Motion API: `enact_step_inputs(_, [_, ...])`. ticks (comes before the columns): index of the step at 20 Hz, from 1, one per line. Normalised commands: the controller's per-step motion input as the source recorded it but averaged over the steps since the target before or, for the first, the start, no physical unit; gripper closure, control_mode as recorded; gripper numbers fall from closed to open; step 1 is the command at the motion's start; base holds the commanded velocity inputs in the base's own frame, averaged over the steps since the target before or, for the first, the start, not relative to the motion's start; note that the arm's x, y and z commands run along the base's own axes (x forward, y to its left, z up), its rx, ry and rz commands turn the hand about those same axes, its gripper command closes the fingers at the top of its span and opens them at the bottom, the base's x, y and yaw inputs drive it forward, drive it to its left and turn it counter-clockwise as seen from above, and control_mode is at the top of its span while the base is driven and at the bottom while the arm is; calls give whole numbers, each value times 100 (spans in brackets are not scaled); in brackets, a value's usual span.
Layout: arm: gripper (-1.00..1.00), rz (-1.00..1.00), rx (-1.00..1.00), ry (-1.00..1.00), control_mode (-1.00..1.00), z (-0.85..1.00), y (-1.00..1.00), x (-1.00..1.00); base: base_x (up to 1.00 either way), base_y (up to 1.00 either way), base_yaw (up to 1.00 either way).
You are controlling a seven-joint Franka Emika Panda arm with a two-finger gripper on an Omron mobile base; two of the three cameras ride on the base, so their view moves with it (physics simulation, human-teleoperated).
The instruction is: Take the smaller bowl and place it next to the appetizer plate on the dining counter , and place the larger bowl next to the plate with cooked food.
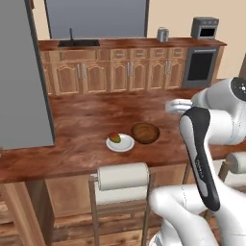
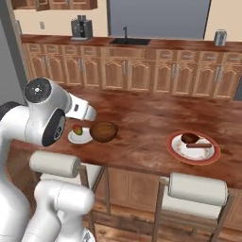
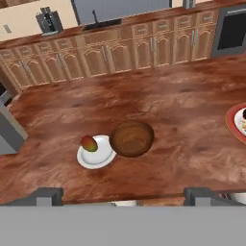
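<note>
The smaller bowl (image 1: 145, 132) (image 2: 103, 131) (image 3: 132, 138), dark brown and upright, rests on the dining counter (image 1: 77, 120) (image 2: 151, 116) (image 3: 182, 96), touching the right side of the appetizer plate (image 1: 125, 145) (image 2: 84, 139) (image 3: 96, 157), which carries red and green food. The plate with cooked food (image 2: 170, 144) (image 3: 229, 120) lies farther right near the counter's front edge. My gripper (image 1: 174, 106) (image 2: 85, 112) (image 3: 124, 196) hovers above the near edge, open, fingers wide apart, nothing between them. The larger bowl is out of view.
Stools (image 1: 122, 177) (image 2: 198, 188) line the counter's near edge. Behind stands the cabinet run with sink (image 1: 79, 43), an oven (image 1: 201, 65), a toaster oven (image 1: 204, 28) and a coffee machine (image 2: 81, 27). A tall grey pillar (image 1: 21, 72) stands at the left.
</note>
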Motion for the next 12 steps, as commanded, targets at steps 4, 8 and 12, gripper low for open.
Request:
enact_step_inputs(4, [-100, 0, 0, 0, 100, 0, 0, 0, -59, 86, 0])
enact_step_inputs(8, [-100, 0, 0, 0, 100, 0, 0, 0, -92, 100, 0])
enact_step_inputs(12, [-100, 0, 0, 0, 100, 0, 0, 0, -77, 100, 0])
